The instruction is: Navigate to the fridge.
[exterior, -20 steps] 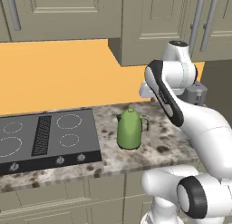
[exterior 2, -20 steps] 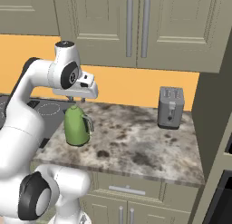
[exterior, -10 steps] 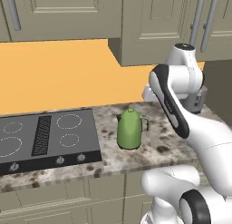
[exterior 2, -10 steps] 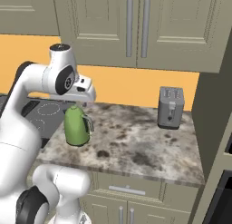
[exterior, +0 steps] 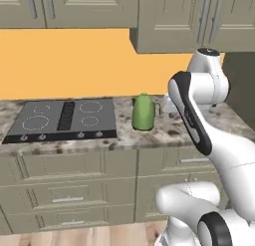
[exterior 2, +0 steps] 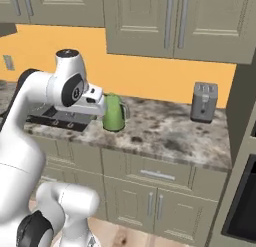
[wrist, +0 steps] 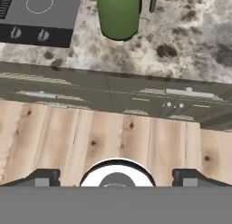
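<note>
Pincer [wrist: 116, 174] fingers spread wide above the wooden floor [wrist: 113, 137], and the base has backed off from the speckled stone worktop [exterior: 169, 133] with its green kettle [exterior: 144, 112].

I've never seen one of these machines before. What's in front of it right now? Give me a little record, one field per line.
setting: simulated kitchen, speckled stone counter above olive-beige drawers, wood floor
kettle: green kettle upright on the counter, right of the cooktop
cooktop: dark grey cooktop set into the counter, knobs along its front edge
toaster: grey toaster at the counter's far right, against the orange wall
upper cabinets: olive-beige doors with long metal handles
gripper: gripper held high in front of the counter, pointing down at the floor, fingertips wide apart, holding nothing
</note>
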Robot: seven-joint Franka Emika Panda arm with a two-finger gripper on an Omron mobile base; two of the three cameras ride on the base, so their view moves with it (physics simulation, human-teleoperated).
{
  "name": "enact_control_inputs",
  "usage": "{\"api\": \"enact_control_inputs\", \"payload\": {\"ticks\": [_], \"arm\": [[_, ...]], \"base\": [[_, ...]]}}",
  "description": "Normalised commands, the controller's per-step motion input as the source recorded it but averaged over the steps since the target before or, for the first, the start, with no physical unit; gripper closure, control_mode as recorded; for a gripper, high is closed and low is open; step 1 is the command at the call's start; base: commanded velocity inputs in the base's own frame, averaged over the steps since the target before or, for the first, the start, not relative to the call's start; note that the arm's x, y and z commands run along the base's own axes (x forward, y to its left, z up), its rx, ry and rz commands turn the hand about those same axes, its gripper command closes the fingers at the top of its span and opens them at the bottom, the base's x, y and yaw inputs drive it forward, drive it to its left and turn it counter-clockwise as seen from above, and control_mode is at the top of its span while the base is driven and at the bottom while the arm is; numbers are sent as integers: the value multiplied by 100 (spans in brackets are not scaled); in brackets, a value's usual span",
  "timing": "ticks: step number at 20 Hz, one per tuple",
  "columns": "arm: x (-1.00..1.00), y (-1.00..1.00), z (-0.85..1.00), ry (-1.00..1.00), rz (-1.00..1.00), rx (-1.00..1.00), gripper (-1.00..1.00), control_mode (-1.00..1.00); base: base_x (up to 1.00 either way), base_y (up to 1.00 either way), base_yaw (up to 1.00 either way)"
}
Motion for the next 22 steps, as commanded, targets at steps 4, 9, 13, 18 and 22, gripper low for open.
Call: {"api": "enact_control_inputs", "payload": {"ticks": [4,9,13,18,22], "arm": [[0,0,0,0,0,0,-100,100],[0,0,0,0,0,0,-100,100],[0,0,0,0,0,0,-100,100],[0,0,0,0,0,0,-100,100],[0,0,0,0,0,0,-100,100]], "base": [[-61,0,58],[-15,0,69],[0,3,74],[27,16,73],[50,11,77]]}}
